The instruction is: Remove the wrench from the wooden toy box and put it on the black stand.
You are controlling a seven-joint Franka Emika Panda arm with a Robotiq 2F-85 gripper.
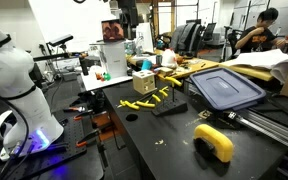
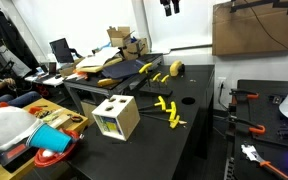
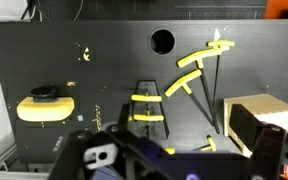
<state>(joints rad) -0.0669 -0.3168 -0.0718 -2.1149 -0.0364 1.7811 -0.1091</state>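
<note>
Pincer (image 3: 172,152) jaws spread; black stand (image 3: 149,108) lengthwise away from wrist camera.

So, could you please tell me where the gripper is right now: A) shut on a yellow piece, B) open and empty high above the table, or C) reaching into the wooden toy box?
B: the gripper hangs open and empty well above the black table, far from the wooden toy box.
</note>
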